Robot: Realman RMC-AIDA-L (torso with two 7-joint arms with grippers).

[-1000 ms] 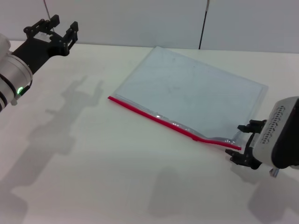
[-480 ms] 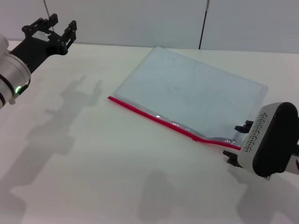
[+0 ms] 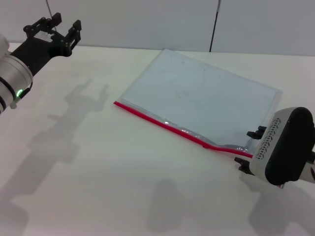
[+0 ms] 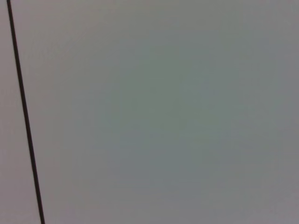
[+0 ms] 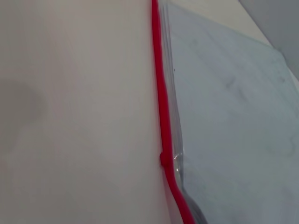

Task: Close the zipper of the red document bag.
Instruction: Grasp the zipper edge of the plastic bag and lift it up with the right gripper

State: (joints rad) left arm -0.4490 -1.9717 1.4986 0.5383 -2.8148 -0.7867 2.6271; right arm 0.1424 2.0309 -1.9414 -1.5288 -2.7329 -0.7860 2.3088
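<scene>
Right gripper (image 3: 247, 150), jaws apart and empty, settles at the zipper (image 3: 183, 131) end (left gripper (image 3: 51, 30) parked, spread open); pinch comes next.

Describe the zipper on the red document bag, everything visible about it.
The zipper is a thin bright red strip along the near long edge of the red document bag, a flat translucent blue-grey pouch lying on the white table. It runs straight for most of its length, then kinks and lifts slightly near its right end, where the plastic bulges. The right wrist view shows a small red bump on it. The right gripper sits at that end; contact cannot be judged.
</scene>
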